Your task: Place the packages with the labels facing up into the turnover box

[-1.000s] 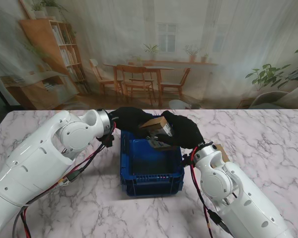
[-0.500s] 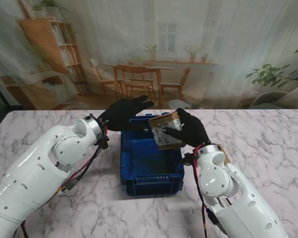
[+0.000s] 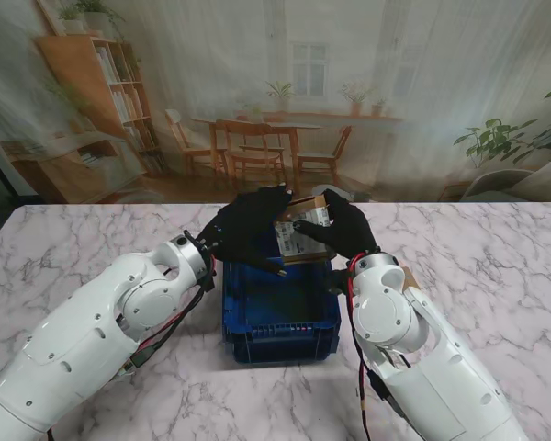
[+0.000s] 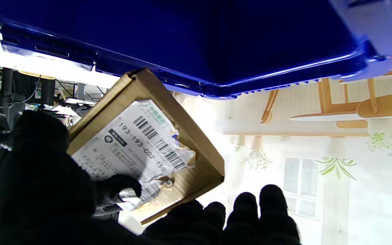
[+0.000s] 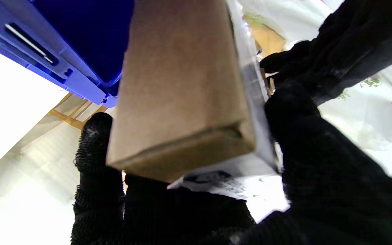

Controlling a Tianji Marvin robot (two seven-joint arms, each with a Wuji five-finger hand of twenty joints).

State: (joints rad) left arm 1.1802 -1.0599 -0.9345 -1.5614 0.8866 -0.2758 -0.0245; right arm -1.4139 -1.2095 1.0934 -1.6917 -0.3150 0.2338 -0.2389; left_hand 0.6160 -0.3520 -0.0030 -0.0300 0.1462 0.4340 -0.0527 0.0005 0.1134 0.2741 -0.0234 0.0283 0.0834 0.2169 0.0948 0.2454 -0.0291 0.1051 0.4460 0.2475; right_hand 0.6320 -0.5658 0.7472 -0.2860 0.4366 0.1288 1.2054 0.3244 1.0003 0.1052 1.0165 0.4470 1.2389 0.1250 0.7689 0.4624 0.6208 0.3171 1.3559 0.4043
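Two cardboard packages are in sight, and one is held in the air over the far edge of the one blue box (image 3: 280, 317), which sits on the marble table (image 3: 496, 266) between the two arms. The box shows a bare floor in the stand view, with nothing lying in it.

The right hand (image 3: 342, 230) is clamped on the package: in the right wrist view its black-gloved fingers (image 5: 95, 149) wrap one plain brown side while the thumb side presses the labelled face. The package is tilted, not flat. One white label (image 4: 133, 146) with two barcodes and a printed number is stuck on its broad face; the label is torn and wrinkled at one corner. In the stand view that labelled face points toward the camera and to the robot's left.

The left hand (image 3: 246, 225) is just beside the package on its left, also above the far rim of the box. Its fingers (image 4: 267, 207) are spread apart with gaps showing between them in the left wrist view. Whether it touches the package I cannot tell for certain; from the stand view the two gloves and the cardboard overlap, and the contact line is hidden.

There are two arms, two black gloves, two packages, one box.
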